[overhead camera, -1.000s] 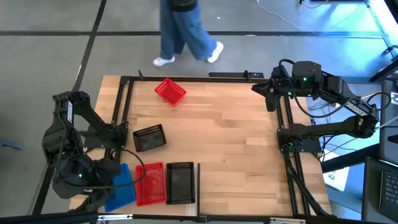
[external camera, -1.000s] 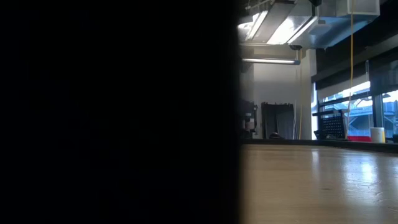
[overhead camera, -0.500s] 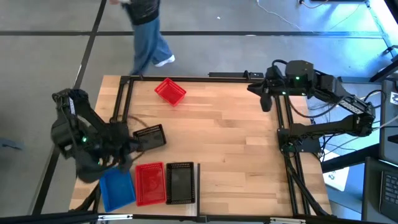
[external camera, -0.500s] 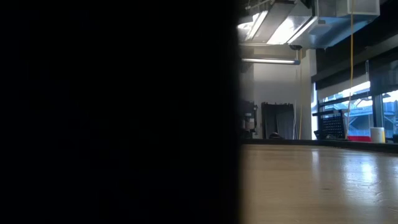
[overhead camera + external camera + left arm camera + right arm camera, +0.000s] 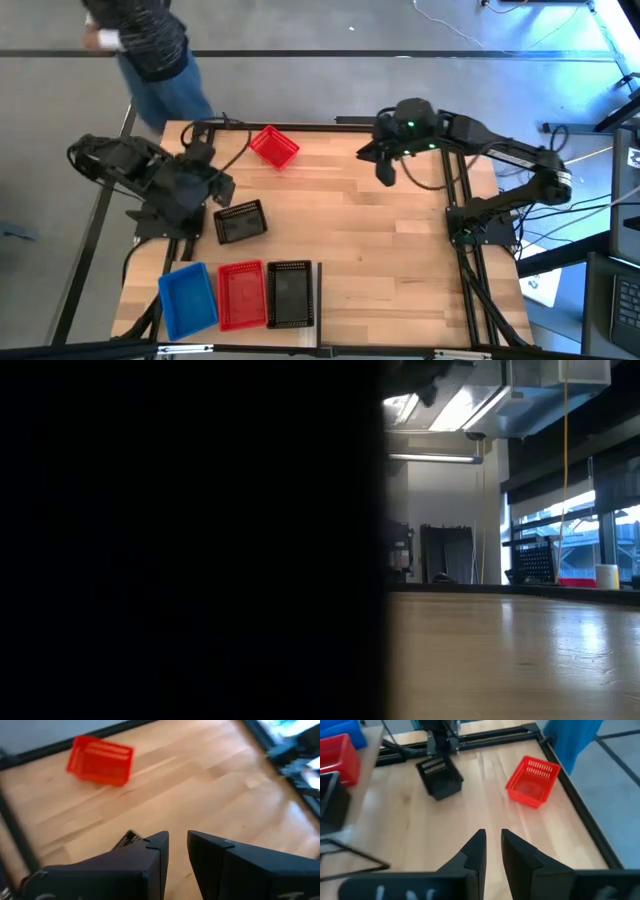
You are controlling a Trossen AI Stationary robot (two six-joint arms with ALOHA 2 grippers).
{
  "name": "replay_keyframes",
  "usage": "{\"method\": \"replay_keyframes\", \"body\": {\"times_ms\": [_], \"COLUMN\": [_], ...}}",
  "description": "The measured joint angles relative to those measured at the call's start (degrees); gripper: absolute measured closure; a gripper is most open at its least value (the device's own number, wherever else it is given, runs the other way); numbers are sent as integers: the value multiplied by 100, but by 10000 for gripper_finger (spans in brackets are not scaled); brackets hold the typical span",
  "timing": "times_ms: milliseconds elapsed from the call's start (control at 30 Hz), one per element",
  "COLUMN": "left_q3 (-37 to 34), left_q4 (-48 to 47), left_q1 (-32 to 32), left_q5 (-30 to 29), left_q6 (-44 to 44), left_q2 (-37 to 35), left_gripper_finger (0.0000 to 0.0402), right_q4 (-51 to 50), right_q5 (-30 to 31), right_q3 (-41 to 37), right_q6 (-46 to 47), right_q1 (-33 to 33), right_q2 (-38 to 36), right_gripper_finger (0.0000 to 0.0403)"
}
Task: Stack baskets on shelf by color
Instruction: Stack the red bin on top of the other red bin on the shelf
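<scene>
Since the earlier frames the left gripper (image 5: pixel 218 188) has swung up from the lower-left corner of the high view, away from the blue basket (image 5: pixel 188 299), to hover just above the loose black basket (image 5: pixel 240 222) at left of centre. Its fingers (image 5: pixel 150 855) stand a narrow gap apart with nothing between them. The right gripper (image 5: pixel 385 170) has moved leftward from the table's right edge to the upper middle; its fingers (image 5: pixel 475 851) are likewise slightly parted and hold nothing.

Along the bottom left of the high view sit three stacks side by side: blue, red (image 5: pixel 240 294) and black (image 5: pixel 289 293). A single red basket (image 5: pixel 273 147) lies tilted at the upper left of the tabletop (image 5: pixel 380 250). A person (image 5: pixel 150 50) stands beyond the table's upper-left corner. The low view is half blocked by something dark.
</scene>
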Motion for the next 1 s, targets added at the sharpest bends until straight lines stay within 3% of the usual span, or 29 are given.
{"method": "replay_keyframes", "body": {"times_ms": [133, 300, 667, 833, 1000], "left_q3": [-418, -920, -1646, -1834, -2303], "left_q4": [-4, -2, 476, 832, 2237], "left_q1": [843, 1710, 2836, 3227, 3655], "left_q5": [291, 438, 826, 1078, 1572], "left_q6": [17, 103, 779, 1458, 2683], "left_q2": [-213, -335, -329, -332, -328], "left_gripper_finger": [340, 340, 340, 340, 340], "right_q4": [376, 139, -1842, -2142, -2424], "right_q5": [-143, -285, -324, -323, -323], "right_q3": [76, 948, 3580, 4122, 4261], "right_q6": [-363, -692, -2935, -3633, -3485], "right_q1": [-161, -285, -434, -450, -448], "right_q2": [485, 1337, 3624, 4362, 4548], "right_gripper_finger": [344, 344, 344, 344, 344]}}
